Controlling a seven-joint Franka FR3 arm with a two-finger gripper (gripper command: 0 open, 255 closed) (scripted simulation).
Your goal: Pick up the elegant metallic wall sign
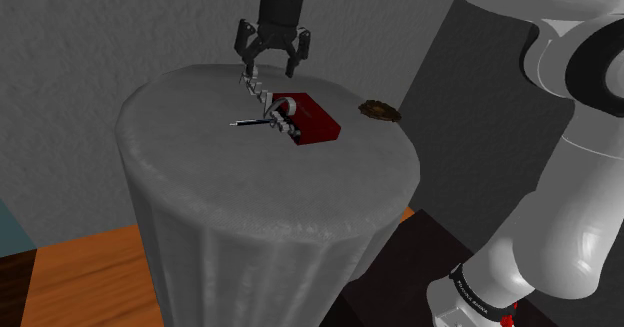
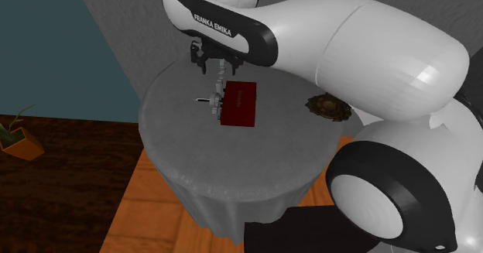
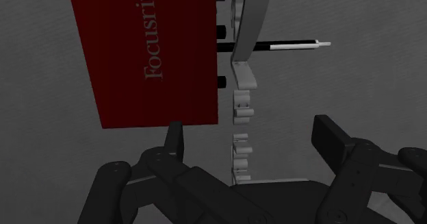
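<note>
- I am seeing the all-black two-finger gripper (image 1: 270,65) hovering low over the round grey draped table (image 1: 250,200). Its fingers are standing wide apart and gripping nothing.
- The silvery metallic wall sign of cut-out letters (image 3: 239,105) is lying on the table as a thin strip. It is running along one edge of the dark red box lettered "Focusrite" (image 3: 154,51), just beside it.
- In the wrist view the sign's near end is sitting between the fingers (image 3: 176,137), touching neither.
- A thin black rod with a white tip (image 3: 274,46) is sticking out across the sign, away from the box.
- A brown lumpy object (image 1: 380,109) is resting near the table's rim, well apart from the sign.
</note>
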